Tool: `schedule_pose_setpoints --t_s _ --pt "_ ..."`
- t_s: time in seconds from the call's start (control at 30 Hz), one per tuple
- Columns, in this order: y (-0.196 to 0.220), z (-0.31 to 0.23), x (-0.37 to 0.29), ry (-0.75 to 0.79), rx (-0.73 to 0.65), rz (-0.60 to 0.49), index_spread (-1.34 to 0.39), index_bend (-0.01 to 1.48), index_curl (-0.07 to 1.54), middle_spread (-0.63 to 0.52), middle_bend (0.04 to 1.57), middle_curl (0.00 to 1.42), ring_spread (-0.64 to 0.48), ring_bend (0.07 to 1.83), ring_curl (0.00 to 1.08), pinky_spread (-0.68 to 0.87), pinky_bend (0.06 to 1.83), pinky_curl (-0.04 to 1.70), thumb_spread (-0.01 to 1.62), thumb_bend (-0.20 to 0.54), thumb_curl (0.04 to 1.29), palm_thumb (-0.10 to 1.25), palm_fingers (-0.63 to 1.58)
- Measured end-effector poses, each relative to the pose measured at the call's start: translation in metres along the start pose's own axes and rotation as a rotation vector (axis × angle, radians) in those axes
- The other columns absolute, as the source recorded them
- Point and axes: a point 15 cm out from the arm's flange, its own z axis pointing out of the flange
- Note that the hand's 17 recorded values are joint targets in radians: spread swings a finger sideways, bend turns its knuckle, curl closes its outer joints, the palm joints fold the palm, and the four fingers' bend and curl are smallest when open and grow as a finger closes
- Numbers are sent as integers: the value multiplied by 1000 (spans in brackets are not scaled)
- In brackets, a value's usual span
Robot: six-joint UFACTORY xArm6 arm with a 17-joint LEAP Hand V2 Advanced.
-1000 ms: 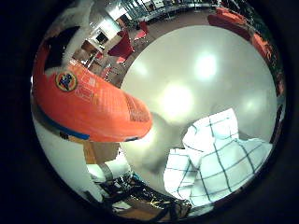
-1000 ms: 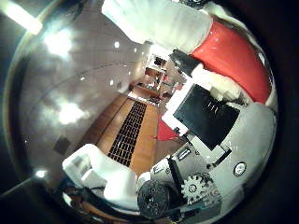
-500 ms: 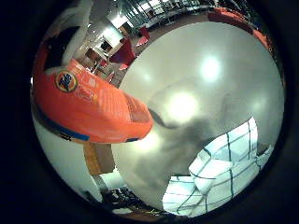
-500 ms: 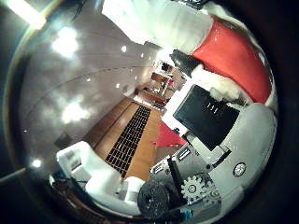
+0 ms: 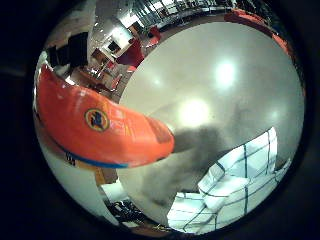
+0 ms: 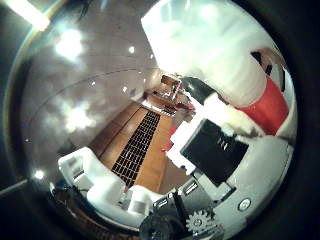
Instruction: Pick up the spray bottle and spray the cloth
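The spray bottle's orange body (image 5: 100, 130) lies close against my palm and hangs above the round white table (image 5: 225, 100). Its white spray head (image 6: 210, 50) and red collar (image 6: 270, 107) fill much of the thumb side view. My right hand (image 6: 215, 160) has its white and black fingers curled round the bottle. The white cloth (image 5: 235, 185) with dark checks lies crumpled on the table, below and beside the bottle's lower end. A dark shadow falls on the table between the bottle and the cloth.
Red chairs (image 5: 132, 52) and other furniture stand beyond the table's far edge. A wooden wall with a dark grid panel (image 6: 137, 150) shows past the hand. Ceiling lights (image 6: 30, 12) glare overhead.
Both views have shifted, so the hand has moved with the bottle. The cloth now sits nearer the view's edge, and the spray head looms larger in the thumb side view.
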Motion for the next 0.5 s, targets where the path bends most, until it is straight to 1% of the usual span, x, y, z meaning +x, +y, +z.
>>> schedule_pose_setpoints --t_s 0.03,0.07,0.1,0.2,0.3,0.4,0.5 --pt "0 0 0 0 -1 0 -363 254 594 -127 949 574 -241 1177 623 -351 897 951 1091 -21 595 756 366" --pt "1 0 0 1 -1 0 -369 297 601 -117 899 562 -229 1122 613 -305 826 949 1100 -25 580 741 237" --pt "1 0 0 1 -2 -3 -376 306 586 -106 847 541 -212 1071 585 -255 769 925 1107 -24 566 735 162" --pt "0 -1 -1 1 0 -7 -357 338 552 -59 741 500 -123 909 519 -29 649 866 1119 -22 524 724 78" --pt "-1 -3 -2 3 1 -13 -321 320 512 -12 646 461 -38 806 469 194 566 785 1116 -21 497 718 72" --pt "-4 -5 -3 3 8 -17 -301 285 479 15 581 435 17 730 433 327 505 703 1113 -22 478 714 108" --pt "-11 -16 -8 10 31 -39 -296 255 459 25 540 421 41 681 409 378 468 651 1112 -20 469 715 143"
